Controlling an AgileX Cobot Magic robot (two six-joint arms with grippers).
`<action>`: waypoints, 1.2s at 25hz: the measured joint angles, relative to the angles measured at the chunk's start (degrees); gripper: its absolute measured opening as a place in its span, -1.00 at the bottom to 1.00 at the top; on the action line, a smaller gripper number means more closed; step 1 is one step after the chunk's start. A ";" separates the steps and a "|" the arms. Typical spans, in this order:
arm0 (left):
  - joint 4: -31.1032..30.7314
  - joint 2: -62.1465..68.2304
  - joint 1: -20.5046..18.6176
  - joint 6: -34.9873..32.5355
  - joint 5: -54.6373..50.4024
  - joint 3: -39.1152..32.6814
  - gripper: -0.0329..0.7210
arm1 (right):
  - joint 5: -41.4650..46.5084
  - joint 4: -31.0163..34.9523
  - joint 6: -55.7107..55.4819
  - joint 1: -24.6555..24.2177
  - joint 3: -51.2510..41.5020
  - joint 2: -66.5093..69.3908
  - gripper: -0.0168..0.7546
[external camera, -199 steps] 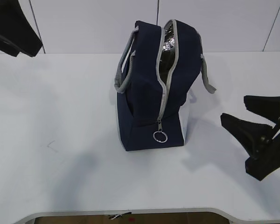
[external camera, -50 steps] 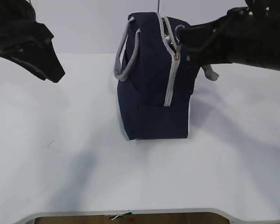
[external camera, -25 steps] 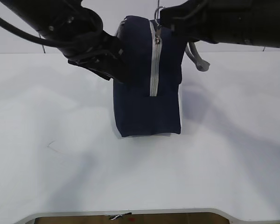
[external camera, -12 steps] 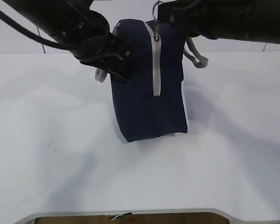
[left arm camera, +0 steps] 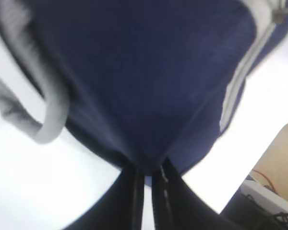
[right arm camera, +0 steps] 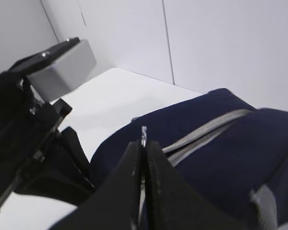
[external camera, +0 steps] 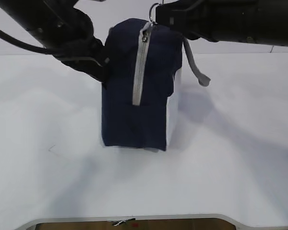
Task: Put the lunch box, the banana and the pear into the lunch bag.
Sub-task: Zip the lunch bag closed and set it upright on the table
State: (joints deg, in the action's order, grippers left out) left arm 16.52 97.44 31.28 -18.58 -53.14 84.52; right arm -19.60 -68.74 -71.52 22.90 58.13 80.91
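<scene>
The navy lunch bag stands on the white table with its end facing me. Its grey zipper runs closed up that end. My right gripper is above the bag's top, shut on the zipper's metal ring. In the right wrist view the ring pokes out between the closed fingers. My left gripper is at the bag's upper left side. In the left wrist view it is pinched on a fold of the bag's fabric. The lunch box, banana and pear are out of view.
One grey handle hangs off the bag's right side, the other beside my left gripper. The white table runs to a wall behind and a front edge near me.
The zipper pull has gone from low on the bag's end to its top, and the open mouth is now closed. In the last second the bag swung left and turned, showing its white side panel.
</scene>
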 joint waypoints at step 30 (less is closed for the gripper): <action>-4.06 -2.58 -2.04 -5.52 -8.12 0.00 -0.90 | 12.84 -9.77 -1.25 0.46 14.89 11.77 -0.91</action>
State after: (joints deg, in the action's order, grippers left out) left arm 12.46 94.86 29.24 -24.10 -61.26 84.52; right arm -6.77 -78.51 -72.76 23.37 73.02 92.67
